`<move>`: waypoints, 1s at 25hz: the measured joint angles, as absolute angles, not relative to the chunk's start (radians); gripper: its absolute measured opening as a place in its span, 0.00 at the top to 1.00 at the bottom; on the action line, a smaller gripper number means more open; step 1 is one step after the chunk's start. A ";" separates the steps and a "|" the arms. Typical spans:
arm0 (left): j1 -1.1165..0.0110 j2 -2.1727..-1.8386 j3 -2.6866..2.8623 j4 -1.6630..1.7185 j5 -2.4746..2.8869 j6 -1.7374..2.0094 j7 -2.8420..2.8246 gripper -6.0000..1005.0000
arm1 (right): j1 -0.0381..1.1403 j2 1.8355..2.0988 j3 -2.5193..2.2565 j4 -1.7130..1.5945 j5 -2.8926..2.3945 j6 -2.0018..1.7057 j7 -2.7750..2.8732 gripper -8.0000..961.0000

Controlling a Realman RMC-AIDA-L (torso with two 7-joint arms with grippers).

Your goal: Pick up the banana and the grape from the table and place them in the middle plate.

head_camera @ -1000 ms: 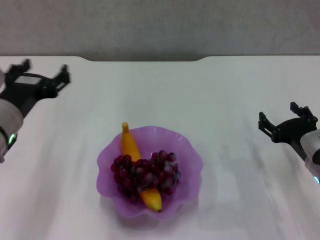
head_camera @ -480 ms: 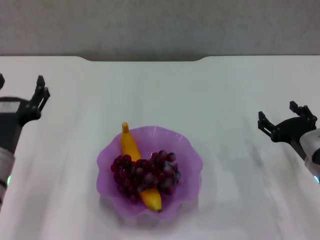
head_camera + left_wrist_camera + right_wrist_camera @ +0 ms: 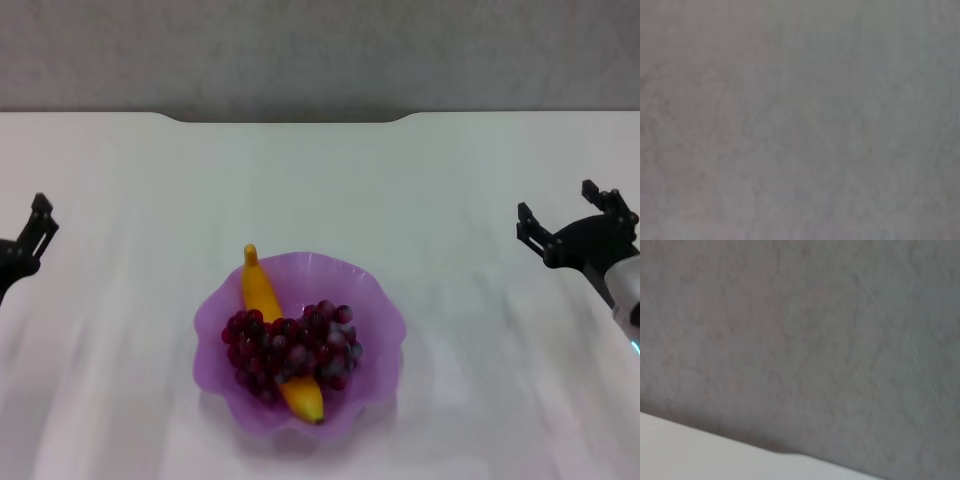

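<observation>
Head view: at the far left edge, the left tool point(image 3: 25, 240) was seen only in part over the table point(image 3: 480, 400), one dark finger point(image 3: 40, 222) showing, so whether it was apart or together could not be told. Near the middle, the plate point(image 3: 375, 300) was set on the table. The banana point(image 3: 262, 295) was laid inside it, its stem end resting at the far left rim and its other end near the front rim. The grape point(image 3: 295, 350) was laid across the banana's middle, touching it. At the right edge, well apart from the plate, the right tool point(image 3: 575, 225) was held above the table with its fingers apart and nothing between them. Only a grey wall point(image 3: 800, 120) was shown in the left wrist view, and the wall and the table's edge in the right one.
</observation>
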State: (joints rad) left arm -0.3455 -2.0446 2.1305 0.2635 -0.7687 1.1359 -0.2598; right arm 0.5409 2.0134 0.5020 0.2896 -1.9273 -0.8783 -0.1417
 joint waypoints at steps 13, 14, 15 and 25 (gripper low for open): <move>-0.339 -2.049 2.128 0.244 -0.779 1.031 -0.389 0.11 | 0.458 2.018 0.491 0.277 -1.944 -1.175 -0.214 0.08; -0.339 -2.050 2.128 0.244 -0.778 1.025 -0.390 0.11 | 0.457 2.017 0.491 0.278 -1.943 -1.175 -0.213 0.08; -0.339 -2.050 2.128 0.244 -0.778 1.025 -0.390 0.11 | 0.457 2.016 0.493 0.278 -1.941 -1.175 -0.205 0.08; -0.341 -2.050 2.129 0.244 -0.779 1.020 -0.432 0.11 | 0.459 2.013 0.506 0.258 -1.924 -1.166 0.056 0.07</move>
State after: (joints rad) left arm -0.3411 -2.0495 2.1290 0.2437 -0.7788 1.0202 -0.4323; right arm 0.4591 2.0126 0.5064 0.2582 -1.9241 -1.1662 0.0561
